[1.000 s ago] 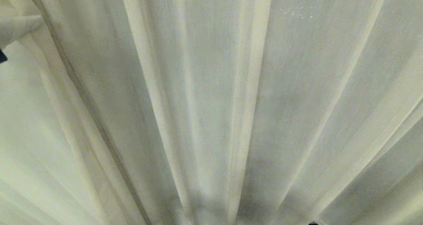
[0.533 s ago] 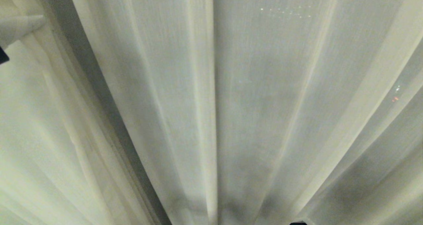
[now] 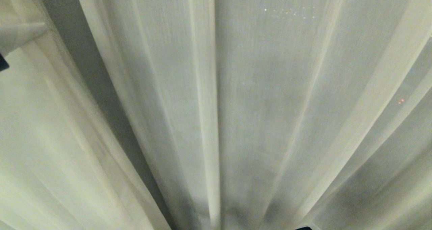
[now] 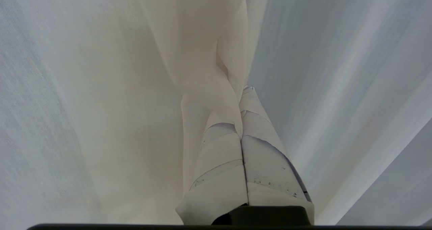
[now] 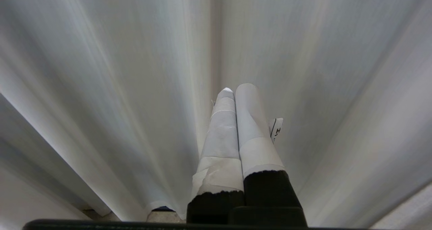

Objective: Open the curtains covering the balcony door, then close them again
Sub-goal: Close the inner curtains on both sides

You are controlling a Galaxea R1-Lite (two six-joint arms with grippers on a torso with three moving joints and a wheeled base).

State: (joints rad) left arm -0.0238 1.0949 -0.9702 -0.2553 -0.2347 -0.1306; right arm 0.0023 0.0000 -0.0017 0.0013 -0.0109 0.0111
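Cream curtains (image 3: 270, 105) with soft pleats fill the whole head view. The left panel (image 3: 40, 128) is bunched at the left, with a dark grey gap (image 3: 87, 74) beside it. My left gripper (image 4: 241, 95) is shut on a fold of the left panel (image 4: 202, 54); the cloth drapes over one white-taped finger (image 4: 219, 145). In the head view that gripper (image 3: 20, 32) sits at the upper left edge. My right gripper (image 5: 233, 88) is shut on nothing and points at the hanging fabric (image 5: 101, 88) without gripping it. The balcony door is hidden behind the fabric.
Fabric hangs close in front of both wrists. Under the curtain hem a small patch of pale floor (image 5: 162, 217) shows. A dark bit of my right arm (image 3: 303, 228) peeks in at the head view's lower edge.
The right panel's pleats have slid leftward across the head view and the dark gap beside the left panel has widened. My left gripper keeps its place in the view, still shut on the fold.
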